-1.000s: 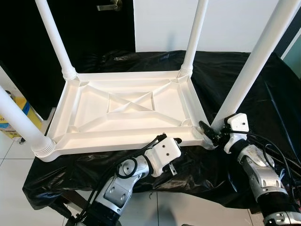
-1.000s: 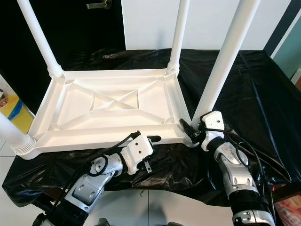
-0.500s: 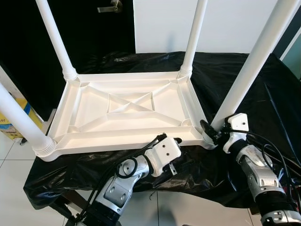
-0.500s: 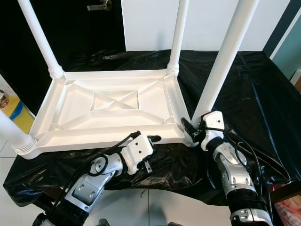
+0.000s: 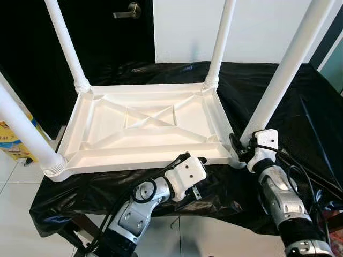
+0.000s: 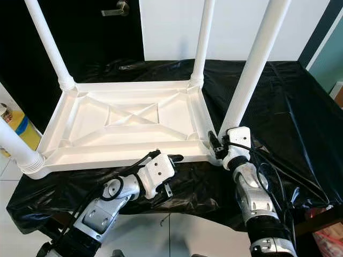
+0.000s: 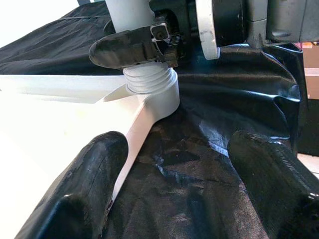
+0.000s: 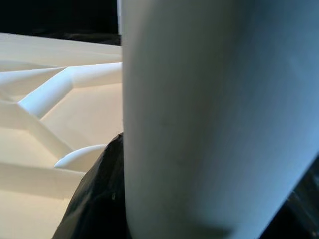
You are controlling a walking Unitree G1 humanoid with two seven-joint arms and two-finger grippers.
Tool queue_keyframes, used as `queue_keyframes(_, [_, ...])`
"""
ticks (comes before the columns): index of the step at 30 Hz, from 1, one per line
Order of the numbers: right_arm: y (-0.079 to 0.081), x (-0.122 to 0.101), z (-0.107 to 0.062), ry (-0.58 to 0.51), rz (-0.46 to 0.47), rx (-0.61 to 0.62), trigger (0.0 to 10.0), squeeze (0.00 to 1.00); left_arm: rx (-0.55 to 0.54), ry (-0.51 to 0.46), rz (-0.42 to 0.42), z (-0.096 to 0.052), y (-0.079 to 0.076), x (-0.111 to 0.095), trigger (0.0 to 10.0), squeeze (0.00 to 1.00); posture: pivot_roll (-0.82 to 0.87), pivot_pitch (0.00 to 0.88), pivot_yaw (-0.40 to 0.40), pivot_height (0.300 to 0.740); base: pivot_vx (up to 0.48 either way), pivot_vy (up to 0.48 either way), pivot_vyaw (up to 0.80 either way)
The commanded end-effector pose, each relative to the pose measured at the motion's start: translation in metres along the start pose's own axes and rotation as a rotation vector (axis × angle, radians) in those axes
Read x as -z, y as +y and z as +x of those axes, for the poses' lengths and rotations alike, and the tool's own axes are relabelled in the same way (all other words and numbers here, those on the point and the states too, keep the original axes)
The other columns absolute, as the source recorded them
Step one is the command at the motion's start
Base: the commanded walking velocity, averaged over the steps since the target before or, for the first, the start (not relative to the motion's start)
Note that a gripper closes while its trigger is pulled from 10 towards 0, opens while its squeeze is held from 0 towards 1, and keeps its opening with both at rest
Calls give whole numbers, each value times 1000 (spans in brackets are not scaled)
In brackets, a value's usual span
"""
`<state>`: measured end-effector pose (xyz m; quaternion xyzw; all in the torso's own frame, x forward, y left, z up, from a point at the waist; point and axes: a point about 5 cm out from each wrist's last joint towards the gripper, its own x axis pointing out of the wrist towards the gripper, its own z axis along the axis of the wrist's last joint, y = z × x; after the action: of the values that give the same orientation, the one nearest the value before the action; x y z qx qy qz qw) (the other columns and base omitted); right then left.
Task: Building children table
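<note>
**White plastic table upside down on a black-draped counter**

The counter [image 5: 300, 80] is covered by a crinkled, glossy black plastic sheet [image 5: 96, 187] that hangs over its near edge in folds. Beyond it stand a white wall [image 5: 257, 27] and a dark door with a metal lever handle [image 5: 127, 9]; pale floor tiles [image 5: 10, 214] show below.

The children's table [image 5: 150, 126] lies top-down on the sheet, a rectangular moulded tray of smooth white plastic with raised ribs crossing in an X at its centre. Four round white legs stand up from its corners, each with a ribbed, threaded collar at the base.

The right hand [image 5: 238, 150] is at the near right corner, its black fingers closed around the base of the near right leg [image 5: 278, 75], just above the threaded collar [image 7: 149, 82]. In the right wrist view the smooth leg [image 8: 214, 114] sits right against the camera, with a dark finger [image 8: 99, 194] beside it.

The left hand [image 5: 199, 159] rests at the table's near edge, just to the inner side of that corner. Its two thick black fingers [image 7: 84, 199] are spread wide, empty, with the table's rim and the black sheet between them.
</note>
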<state>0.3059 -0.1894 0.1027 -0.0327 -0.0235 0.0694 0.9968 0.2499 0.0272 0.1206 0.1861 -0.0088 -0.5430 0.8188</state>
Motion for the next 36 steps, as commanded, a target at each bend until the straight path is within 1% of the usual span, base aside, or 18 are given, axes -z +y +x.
queue_keyframes(1, [-1, 27, -11, 144, -13, 39, 10000, 0, -40, 11, 17, 2, 2, 1, 10000, 0, -11, 15, -41, 740, 0, 0, 0])
queue_keyframes(6, [7, 28, -12, 137, 14, 90, 10000, 0, -40, 9, 19, 3, 2, 0, 10000, 0, -16, 14, -40, 740, 0, 0, 0])
queue_keyframes(7, [12, 28, -12, 133, 28, 122, 10000, 0, -40, 8, 19, 3, 3, 0, 10000, 0, -18, 14, -39, 740, 0, 0, 0])
queue_keyframes(11, [15, 28, -13, 132, 38, 157, 10000, 0, -39, 8, 20, 3, 3, 0, 10000, 0, -20, 14, -39, 740, 0, 0, 0])
queue_keyframes(13, [18, 28, -13, 133, 54, 201, 10000, 0, -40, 8, 21, 3, 4, 0, 10000, 0, -22, 16, -38, 740, 0, 0, 0])
queue_keyframes(15, [18, 28, -15, 134, 69, 277, 10000, 0, -42, 8, 21, 3, 4, 0, 10000, 0, -23, 19, -39, 740, 0, 0, 0])
queue_keyframes(16, [18, 28, -15, 134, 69, 277, 10000, 0, -42, 8, 21, 3, 4, 0, 10000, 0, -23, 19, -39, 740, 0, 0, 0])
queue_keyframes(18, [15, 30, -21, 144, 79, 440, 10000, 0, -44, 6, 19, 4, 4, -1, 10000, 0, -26, 23, -39, 740, 0, 0, 0])
queue_keyframes(19, [14, 31, -23, 149, 79, 492, 10000, 0, -44, 6, 18, 4, 4, -1, 10000, 0, -26, 24, -39, 740, 0, 0, 0])
queue_keyframes(20, [14, 31, -23, 149, 79, 492, 10000, 0, -44, 6, 18, 4, 4, -1, 10000, 0, -26, 24, -39, 740, 0, 0, 0])
queue_keyframes(21, [14, 32, -24, 158, 86, 530, 10000, 0, -44, 5, 17, 4, 3, -1, 10000, 0, -27, 26, -38, 740, 0, 0, 0])
queue_keyframes(23, [13, 31, -25, 162, 86, 566, 10000, 0, -43, 4, 16, 4, 3, -1, 10000, 0, -31, 28, -36, 740, 0, 0, 0])
queue_keyframes(27, [11, 30, -25, 159, 77, 591, 10000, 0, -40, 3, 15, 5, 2, -1, 10000, 0, -31, 27, -35, 740, 0, 0, 0])
queue_keyframes(35, [12, 28, -25, 157, 64, 605, 10000, 0, -39, 4, 16, 4, 3, -1, 10000, 0, -33, 30, -35, 740, 0, 0, 0])
queue_keyframes(36, [12, 28, -24, 151, 74, 604, 10000, 525, -39, 4, 15, 4, 3, -1, 10000, 0, -33, 30, -35, 740, 0, 0, 0])
